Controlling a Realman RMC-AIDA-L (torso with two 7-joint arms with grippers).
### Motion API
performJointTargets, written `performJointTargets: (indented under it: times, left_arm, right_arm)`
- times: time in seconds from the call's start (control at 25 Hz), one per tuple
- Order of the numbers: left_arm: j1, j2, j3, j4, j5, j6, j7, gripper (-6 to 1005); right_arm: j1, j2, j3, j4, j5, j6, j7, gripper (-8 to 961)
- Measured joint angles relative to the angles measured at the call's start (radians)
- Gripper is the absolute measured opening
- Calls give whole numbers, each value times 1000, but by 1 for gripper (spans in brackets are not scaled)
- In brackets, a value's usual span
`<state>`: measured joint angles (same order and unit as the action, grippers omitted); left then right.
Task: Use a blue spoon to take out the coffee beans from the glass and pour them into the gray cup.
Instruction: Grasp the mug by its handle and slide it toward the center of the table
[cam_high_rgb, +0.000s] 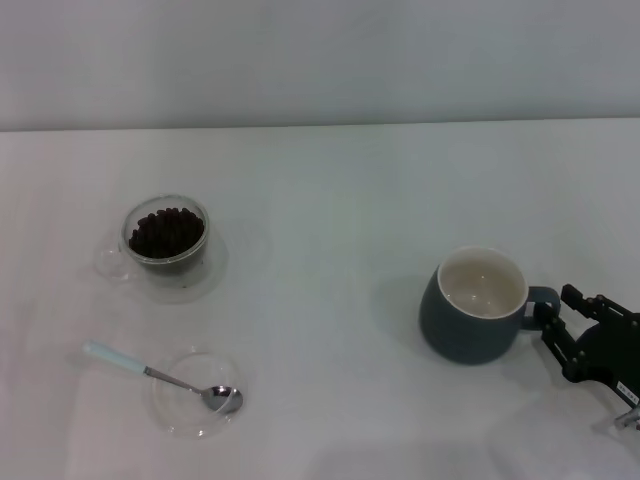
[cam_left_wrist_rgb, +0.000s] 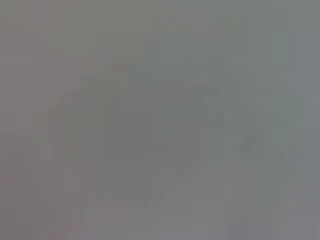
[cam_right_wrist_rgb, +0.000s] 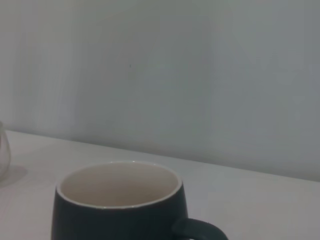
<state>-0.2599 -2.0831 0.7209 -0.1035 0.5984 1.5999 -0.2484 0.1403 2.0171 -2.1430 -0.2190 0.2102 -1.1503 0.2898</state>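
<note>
Right tool (cam_high_rgb: 552, 322) is sitting open astride the gray cup (cam_high_rgb: 473, 305) handle at 3 o'clock, the blue spoon (cam_high_rgb: 160, 375) lying at 8 o'clock; left tool state cannot be told.

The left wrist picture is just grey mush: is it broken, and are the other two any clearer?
Left wrist view: a featureless grey blur, nothing recognisable. Head view: evenly lit and clear, soft shadows beside the gray cup and glass. Right wrist view: the cup's rim is fairly sharp against a plain wall.
</note>
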Motion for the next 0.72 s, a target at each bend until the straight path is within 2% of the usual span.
performJointTargets:
  times: [0.4, 0.64, 0.72]
  left_arm:
    - [-3, 0, 0, 1, 0, -8, 0, 893]
    - [-3, 0, 0, 0, 0, -9, 0, 893]
    - [-2, 0, 0, 0, 0, -9, 0, 892]
  right_arm:
    - [6, 0, 0, -19, 4, 48, 1, 371]
    - [5, 0, -4, -32, 5, 47, 1, 376]
    - [5, 0, -3, -39, 5, 49, 2, 247]
